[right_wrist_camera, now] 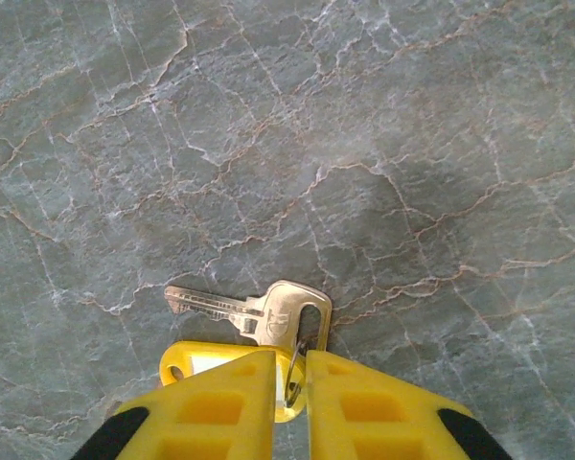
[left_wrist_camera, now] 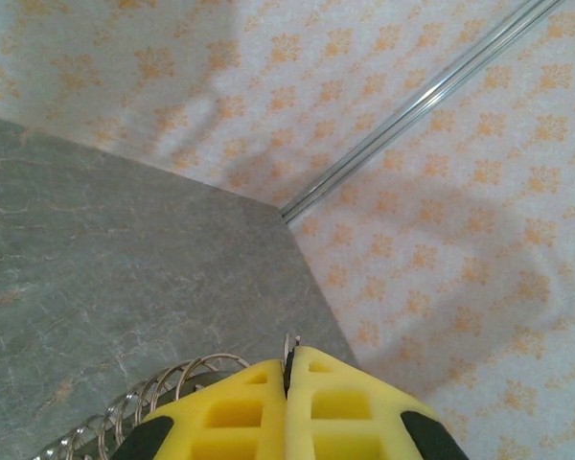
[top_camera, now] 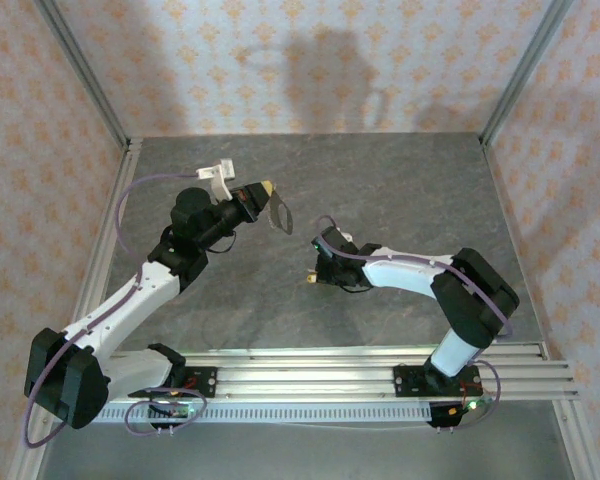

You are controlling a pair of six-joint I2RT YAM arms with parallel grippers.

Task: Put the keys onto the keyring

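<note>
Your left gripper (top_camera: 267, 188) (left_wrist_camera: 287, 381) is closed tight, yellow fingers (left_wrist_camera: 350, 402) pressed flat together, and it pinches the keyring (top_camera: 280, 215) (left_wrist_camera: 187, 376). A sliver of wire pokes out past the fingertips; the stacked wire coils bulge out just to the left of the left finger, and in the top external view the loop hangs off the tip, clear of the table. Your right gripper (top_camera: 310, 278) (right_wrist_camera: 289, 383) is low over the table, with the jaws drawn in to a narrow slot. A small split ring (right_wrist_camera: 296, 362) stands in that slot; you cannot tell whether the pads actually bite on it. The ring runs through the head of a pale metal key (right_wrist_camera: 254, 311), which lies flat just ahead of the fingertips, blade pointing off to the left. A yellow tab (right_wrist_camera: 184, 362) with a slot hole sits partly under the left finger. The table (top_camera: 400, 180) (right_wrist_camera: 364, 144) is grey stone-look with pale veining. The walls (top_camera: 310, 60) (left_wrist_camera: 460, 240) carry an orange motif on pale paper, and an aluminium post (left_wrist_camera: 431, 96) marks the corner.
</note>
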